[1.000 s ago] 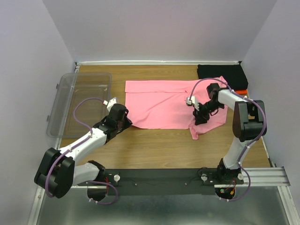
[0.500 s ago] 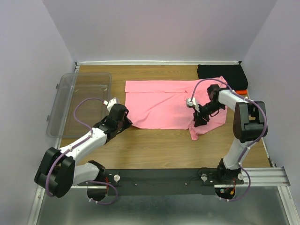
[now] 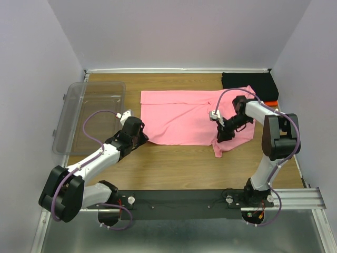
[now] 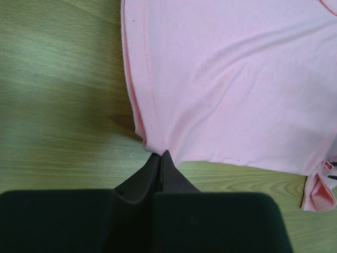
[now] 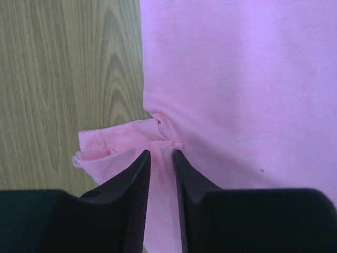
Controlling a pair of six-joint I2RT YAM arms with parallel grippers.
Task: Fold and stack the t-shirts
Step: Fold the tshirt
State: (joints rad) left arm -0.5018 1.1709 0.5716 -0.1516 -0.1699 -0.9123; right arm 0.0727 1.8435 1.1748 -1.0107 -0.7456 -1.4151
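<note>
Pink t-shirt (image 3: 179,116): spread flat, mid tabletop (image 3: 174,163).
Left claw (image 4: 159,161): clamped on its near-left corner.
Right claw (image 5: 162,158): closing on its bunched near-right fold.
Black t-shirt (image 3: 247,80): far-right corner.

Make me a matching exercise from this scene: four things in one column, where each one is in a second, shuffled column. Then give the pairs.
Things:
1. pink t-shirt
2. black t-shirt
3. clear tub
4. left hand

Places:
A. far right corner of the table
B. pinching the near left corner of the pink t-shirt
C. along the table's left edge
D. spread across the middle of the table

Pairs: 1-D, 2-A, 3-C, 4-B
</note>
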